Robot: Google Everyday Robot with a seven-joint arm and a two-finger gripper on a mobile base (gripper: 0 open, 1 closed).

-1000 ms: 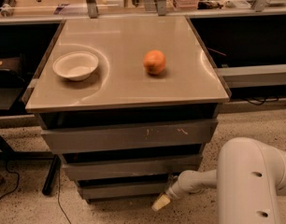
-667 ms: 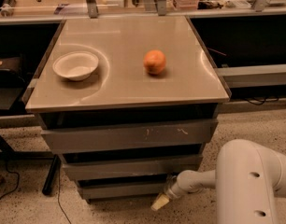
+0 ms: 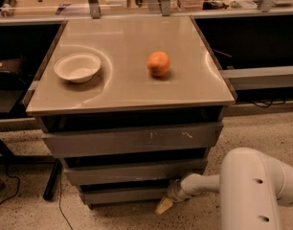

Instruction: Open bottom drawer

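Three grey drawers are stacked under a beige table top. The bottom drawer (image 3: 122, 194) is the lowest and narrowest front, plain and handleless, and it looks closed. My white arm reaches in from the lower right, low to the floor. My gripper (image 3: 164, 204) is at the right end of the bottom drawer's front, just below its lower edge, with a pale yellowish tip pointing down and left. The middle drawer (image 3: 132, 170) and the top drawer (image 3: 132, 139), which has white scratch marks, are also closed.
On the table top (image 3: 122, 87) sit a white bowl (image 3: 77, 67) at left and an orange (image 3: 158, 63) near the middle. A dark leg and cable (image 3: 51, 181) stand left of the drawers. Speckled floor lies in front. Dark shelving flanks both sides.
The arm and gripper have stayed almost still at the bottom drawer's right end. The drawers have not moved.
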